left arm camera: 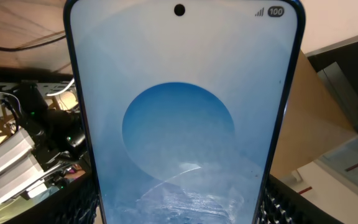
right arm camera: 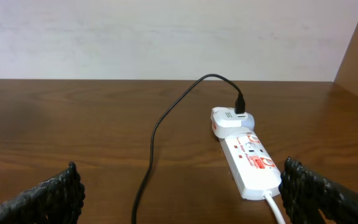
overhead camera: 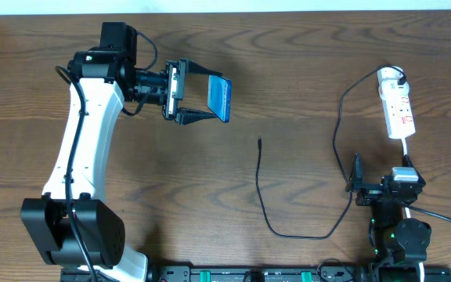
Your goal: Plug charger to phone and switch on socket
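Clamping the one phone (overhead camera: 221,97) is the left gripper (overhead camera: 216,96); the right gripper (right arm camera: 185,198) gapes empty near one charger (overhead camera: 260,192), one socket (overhead camera: 396,106).

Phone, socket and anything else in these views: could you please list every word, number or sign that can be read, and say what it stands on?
"100": in the battery pill at the top right of the phone screen, next to a signal-bars icon, in the left wrist view.
Red markings on the socket: too small and blurred to read in both the right wrist and overhead views.
No other text is legible.
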`<action>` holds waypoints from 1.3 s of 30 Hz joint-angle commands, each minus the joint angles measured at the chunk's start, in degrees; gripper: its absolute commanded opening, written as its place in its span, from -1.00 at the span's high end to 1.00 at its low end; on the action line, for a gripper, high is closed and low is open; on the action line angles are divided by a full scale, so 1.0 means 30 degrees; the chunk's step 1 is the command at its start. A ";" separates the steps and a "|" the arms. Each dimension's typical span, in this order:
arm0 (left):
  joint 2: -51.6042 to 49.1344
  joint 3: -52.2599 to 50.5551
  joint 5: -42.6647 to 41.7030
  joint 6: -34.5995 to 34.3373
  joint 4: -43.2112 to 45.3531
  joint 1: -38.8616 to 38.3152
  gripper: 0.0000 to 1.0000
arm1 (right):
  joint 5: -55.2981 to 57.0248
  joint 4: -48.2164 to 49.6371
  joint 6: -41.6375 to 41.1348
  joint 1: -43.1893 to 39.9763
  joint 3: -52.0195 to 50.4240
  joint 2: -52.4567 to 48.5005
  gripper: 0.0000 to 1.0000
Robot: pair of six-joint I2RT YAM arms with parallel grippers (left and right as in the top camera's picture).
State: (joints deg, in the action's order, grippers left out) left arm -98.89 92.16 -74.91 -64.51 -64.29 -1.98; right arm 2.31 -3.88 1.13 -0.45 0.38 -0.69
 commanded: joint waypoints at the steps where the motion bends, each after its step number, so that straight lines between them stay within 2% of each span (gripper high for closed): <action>1: 0.0539 0.0073 -0.1035 -0.0102 -0.0058 0.0066 0.85 | -0.0029 -0.0080 0.0291 0.0291 -0.0029 0.0124 -0.99; 14: 0.0539 0.0073 -0.0430 -0.0095 -0.0051 0.0066 0.85 | -0.0029 -0.0080 0.0291 0.0291 -0.0029 0.0124 -0.99; 28: 0.0532 0.0073 0.4233 -0.0087 -0.0051 0.0058 0.85 | -0.0029 -0.0080 0.0291 0.0291 -0.0029 0.0124 -0.99; 39: 0.0532 0.0073 0.6455 0.0138 0.0087 0.0058 0.85 | -0.0029 -0.0080 0.0291 0.0291 -0.0029 0.0124 -0.99</action>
State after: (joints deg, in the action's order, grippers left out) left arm -98.89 92.16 -56.97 -64.51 -64.07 -1.96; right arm 2.31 -3.88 1.15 -0.45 0.38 -0.69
